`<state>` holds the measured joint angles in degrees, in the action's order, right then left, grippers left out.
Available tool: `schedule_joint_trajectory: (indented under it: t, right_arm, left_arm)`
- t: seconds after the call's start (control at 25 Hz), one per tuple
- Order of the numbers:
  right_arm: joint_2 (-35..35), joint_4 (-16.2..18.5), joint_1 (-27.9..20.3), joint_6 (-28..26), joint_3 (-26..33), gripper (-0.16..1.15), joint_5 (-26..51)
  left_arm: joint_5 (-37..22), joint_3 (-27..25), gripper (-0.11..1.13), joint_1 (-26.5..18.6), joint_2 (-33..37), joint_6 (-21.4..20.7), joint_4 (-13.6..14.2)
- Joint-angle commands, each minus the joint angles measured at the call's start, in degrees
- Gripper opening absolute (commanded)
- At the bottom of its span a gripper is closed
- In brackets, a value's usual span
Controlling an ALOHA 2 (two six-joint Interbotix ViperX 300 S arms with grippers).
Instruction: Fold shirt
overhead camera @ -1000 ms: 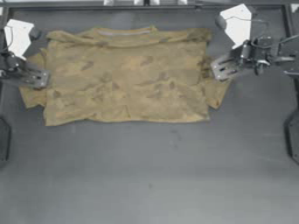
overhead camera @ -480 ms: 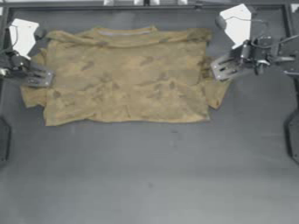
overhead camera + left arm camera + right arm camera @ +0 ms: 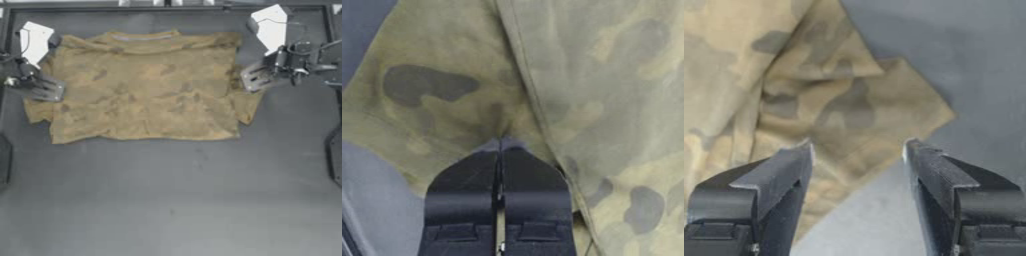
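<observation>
Left gripper clamped on shirt sleeve edge; right gripper agape over opposite sleeve; bare table beyond hem.

My left gripper has its jaws pressed together, pinching a fold of the shirt above the table.

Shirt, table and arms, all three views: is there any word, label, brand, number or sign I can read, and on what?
None: no legible text in any view.
The shirt carries only brownish blotches, no print or visible tag.
The white patches on the arms look blank.
</observation>
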<state>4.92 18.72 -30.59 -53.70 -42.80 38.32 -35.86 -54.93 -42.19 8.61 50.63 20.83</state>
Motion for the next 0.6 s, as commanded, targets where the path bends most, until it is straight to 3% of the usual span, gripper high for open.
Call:
schedule_joint_trajectory:
  t: [0.04, 0.6]
  right_arm:
    - [0.44, -0.53, 0.7, 0.09, 0.53, 0.88, -0.26]
    - [-5.36, -0.79, 2.02, -0.88, 0.88, 0.88, -2.81]
  left_arm:
    - [-0.97, 1.23, 0.04, 0.35, 2.55, 0.0, 0.7]
    - [-5.01, 3.16, 0.04, 1.41, 8.61, -0.26, 1.93]
